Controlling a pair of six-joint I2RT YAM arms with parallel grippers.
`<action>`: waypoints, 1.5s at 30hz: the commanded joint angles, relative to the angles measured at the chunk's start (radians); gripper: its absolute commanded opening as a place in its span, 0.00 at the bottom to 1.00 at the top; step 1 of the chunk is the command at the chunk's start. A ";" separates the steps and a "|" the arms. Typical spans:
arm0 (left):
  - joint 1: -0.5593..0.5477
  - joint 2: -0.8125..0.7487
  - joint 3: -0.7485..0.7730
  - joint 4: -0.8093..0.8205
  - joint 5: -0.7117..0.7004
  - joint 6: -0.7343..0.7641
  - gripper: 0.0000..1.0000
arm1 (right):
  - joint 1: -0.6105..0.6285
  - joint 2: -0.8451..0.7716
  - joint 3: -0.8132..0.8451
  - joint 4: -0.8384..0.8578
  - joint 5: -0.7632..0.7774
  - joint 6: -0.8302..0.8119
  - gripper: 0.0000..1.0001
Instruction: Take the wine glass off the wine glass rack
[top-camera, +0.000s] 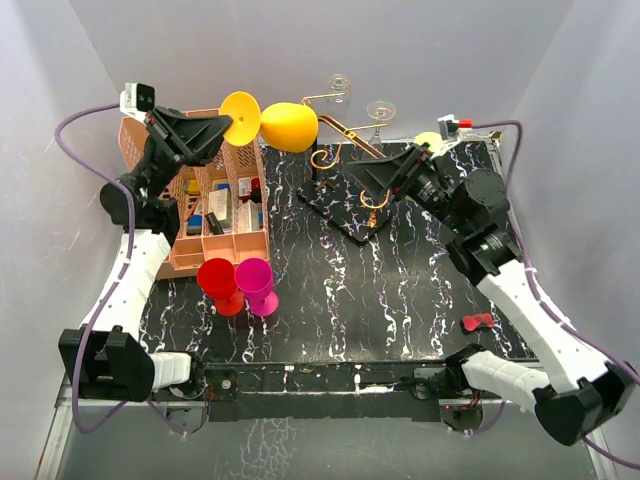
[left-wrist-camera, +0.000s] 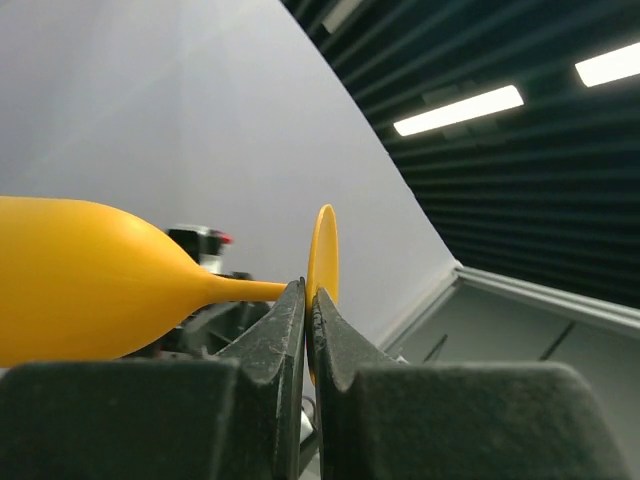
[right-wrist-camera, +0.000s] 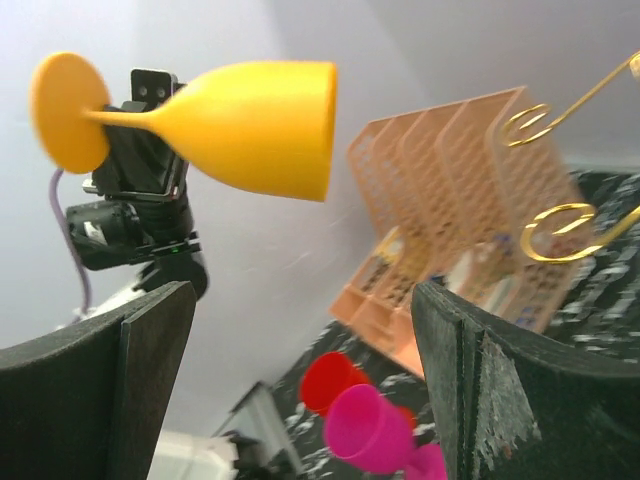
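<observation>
The yellow wine glass (top-camera: 288, 126) hangs in the air on its side in the upper middle of the top view, above the peach file organiser (top-camera: 215, 215) and off the worktop (top-camera: 400, 290). Its round foot points to the upper left and the bowl's open mouth points right, toward the wine glass rack (top-camera: 340, 150). The left tool (left-wrist-camera: 306, 292) is pressed together on the thin foot, pinching it by the rim, so the bowl sticks out beyond the fingertips. From the right wrist view the glass sits in the upper left, clear of the rack's gold scrolls at the right edge. Two clear glasses (top-camera: 380, 109) hang on the rack's far arms.

The right tool (right-wrist-camera: 298, 320) is spread wide and holds nothing. In the top view it sits right of centre, just beside the rack's lower curls and over its black base. A red cup (top-camera: 218, 283) and a magenta cup (top-camera: 258, 284) stand together on the worktop in front of the organiser.
</observation>
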 joint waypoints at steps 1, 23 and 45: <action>0.004 -0.070 -0.036 0.318 -0.045 -0.163 0.00 | -0.002 0.072 -0.025 0.374 -0.208 0.293 0.99; -0.048 -0.074 -0.147 0.518 -0.132 -0.311 0.00 | 0.034 0.639 0.243 1.594 -0.442 1.107 0.48; -0.048 -0.258 -0.266 0.017 0.029 0.243 0.66 | 0.027 0.155 -0.133 0.991 -0.243 0.475 0.08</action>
